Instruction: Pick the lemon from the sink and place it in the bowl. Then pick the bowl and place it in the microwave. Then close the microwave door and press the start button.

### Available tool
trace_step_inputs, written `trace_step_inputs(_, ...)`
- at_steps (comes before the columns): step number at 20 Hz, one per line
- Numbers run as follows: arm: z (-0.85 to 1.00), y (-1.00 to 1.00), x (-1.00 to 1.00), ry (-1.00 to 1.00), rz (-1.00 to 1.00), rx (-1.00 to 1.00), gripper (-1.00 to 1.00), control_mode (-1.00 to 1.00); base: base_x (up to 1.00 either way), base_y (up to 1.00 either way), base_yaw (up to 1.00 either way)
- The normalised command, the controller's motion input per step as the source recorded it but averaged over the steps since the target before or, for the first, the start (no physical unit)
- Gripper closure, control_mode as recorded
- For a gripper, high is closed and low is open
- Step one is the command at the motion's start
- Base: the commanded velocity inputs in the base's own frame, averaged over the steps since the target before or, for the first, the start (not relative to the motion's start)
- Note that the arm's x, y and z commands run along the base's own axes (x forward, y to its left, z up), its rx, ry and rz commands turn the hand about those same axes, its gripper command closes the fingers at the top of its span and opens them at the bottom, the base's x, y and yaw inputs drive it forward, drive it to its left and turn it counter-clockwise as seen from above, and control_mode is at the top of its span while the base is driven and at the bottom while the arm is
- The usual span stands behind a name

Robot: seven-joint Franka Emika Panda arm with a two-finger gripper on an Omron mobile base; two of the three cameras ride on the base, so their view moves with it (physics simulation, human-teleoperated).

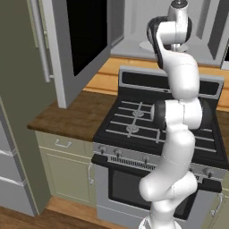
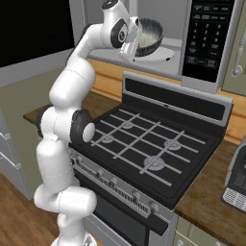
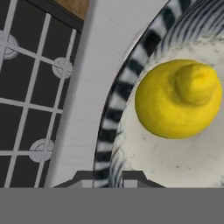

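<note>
gripper: tips clamp the bowl rim, mostly cut off
bowl: holds the lemon, inside the microwave

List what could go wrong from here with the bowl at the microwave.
1. The pincer grips the bowl by one edge of its rim, so it may tilt or slip.
2. The lemon lies loose inside and could roll out if the bowl tips.
3. The microwave door stands wide open beside the arm; a swing back might strike it.
</note>
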Motion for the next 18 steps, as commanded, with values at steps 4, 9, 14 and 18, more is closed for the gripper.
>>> trace_step_inputs(4,-0.12,-0.04,0.52,0.0,0.0,0.0,1.0,-1.0,0.0,0.0,0.0)
trace_step_inputs(9,-0.04,0.0,0.31,0.0,0.0,0.0,-1.0,-1.0,0.0,0.0,0.0)
trace_step_inputs(14,0.0,0.0,0.07,-0.17,0.0,0.02,-1.0,-1.0,0.0,0.0,0.0)
trace_step_inputs(18,-0.04,0.04,0.0,-0.37,0.01,0.04,-1.0,-1.0,0.0,0.0,0.0)
